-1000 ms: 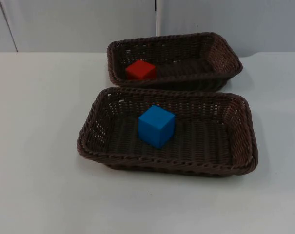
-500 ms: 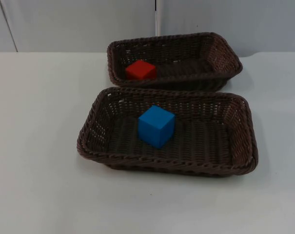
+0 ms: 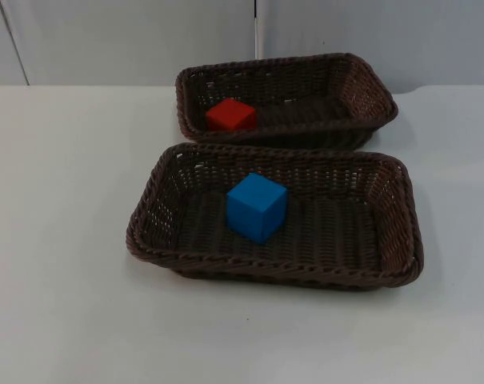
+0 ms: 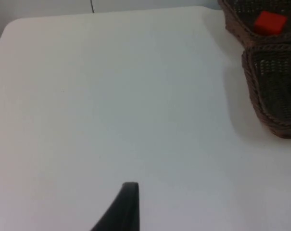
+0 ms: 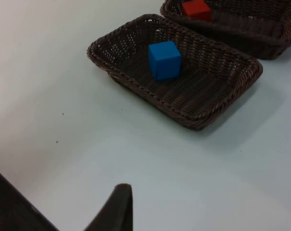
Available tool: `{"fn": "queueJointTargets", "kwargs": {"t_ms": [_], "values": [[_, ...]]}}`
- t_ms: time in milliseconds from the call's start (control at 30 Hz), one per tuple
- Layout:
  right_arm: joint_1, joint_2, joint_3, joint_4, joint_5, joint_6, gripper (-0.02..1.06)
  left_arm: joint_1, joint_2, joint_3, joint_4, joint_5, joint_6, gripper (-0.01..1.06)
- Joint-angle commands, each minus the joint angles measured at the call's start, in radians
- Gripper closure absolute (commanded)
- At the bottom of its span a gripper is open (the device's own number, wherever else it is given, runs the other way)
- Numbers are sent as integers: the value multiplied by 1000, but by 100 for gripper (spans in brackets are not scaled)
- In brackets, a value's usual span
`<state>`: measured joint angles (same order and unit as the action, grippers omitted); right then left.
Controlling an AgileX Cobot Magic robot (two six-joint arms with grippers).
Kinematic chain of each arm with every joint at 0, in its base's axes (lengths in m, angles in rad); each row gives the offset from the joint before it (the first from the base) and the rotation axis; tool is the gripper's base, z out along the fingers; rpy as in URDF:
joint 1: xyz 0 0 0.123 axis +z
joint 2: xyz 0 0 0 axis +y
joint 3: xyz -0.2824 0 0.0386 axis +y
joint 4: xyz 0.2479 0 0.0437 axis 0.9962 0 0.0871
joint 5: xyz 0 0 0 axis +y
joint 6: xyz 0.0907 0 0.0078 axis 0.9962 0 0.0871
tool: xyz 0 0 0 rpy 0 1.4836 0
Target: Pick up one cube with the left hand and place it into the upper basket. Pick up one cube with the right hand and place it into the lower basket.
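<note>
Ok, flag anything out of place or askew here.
Nothing stands out. The red cube sits in the upper basket, the blue cube in the lower basket; both baskets sit flat and undamaged.

Red cube (image 3: 230, 114) is sitting in the upper basket (image 3: 362, 84), which is showing dark brown woven wicker with a braided rim. Blue cube (image 3: 257, 207) is lying in the lower basket (image 3: 402, 216), same dark brown weave (top face of the cube is reading a lighter blue than its sides). Table (image 3: 66, 240) is showing plain white, no pattern. Wall (image 3: 130, 40) behind is showing pale grey with thin dark seams between panels. Left wrist view: black fingertip (image 4: 127, 204) is showing over white table. Right wrist view: black fingertip (image 5: 117, 207) likewise, with both cubes keeping the same red and blue there.
</note>
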<state>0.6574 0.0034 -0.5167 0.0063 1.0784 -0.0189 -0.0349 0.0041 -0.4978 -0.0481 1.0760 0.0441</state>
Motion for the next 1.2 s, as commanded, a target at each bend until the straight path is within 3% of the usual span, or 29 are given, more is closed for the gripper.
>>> {"fn": "queueJointTargets", "kwargs": {"t_ms": [0, 467, 1167], "values": [[4, -3, 2, 2, 0, 0, -1, 3, -4, 3, 5, 0, -8, 0], [-32, -3, 2, 2, 0, 3, -1, 3, -4, 3, 7, 0, -8, 0], [-390, -3, 2, 2, 0, 3, -1, 3, -4, 3, 7, 0, -8, 0]]}}
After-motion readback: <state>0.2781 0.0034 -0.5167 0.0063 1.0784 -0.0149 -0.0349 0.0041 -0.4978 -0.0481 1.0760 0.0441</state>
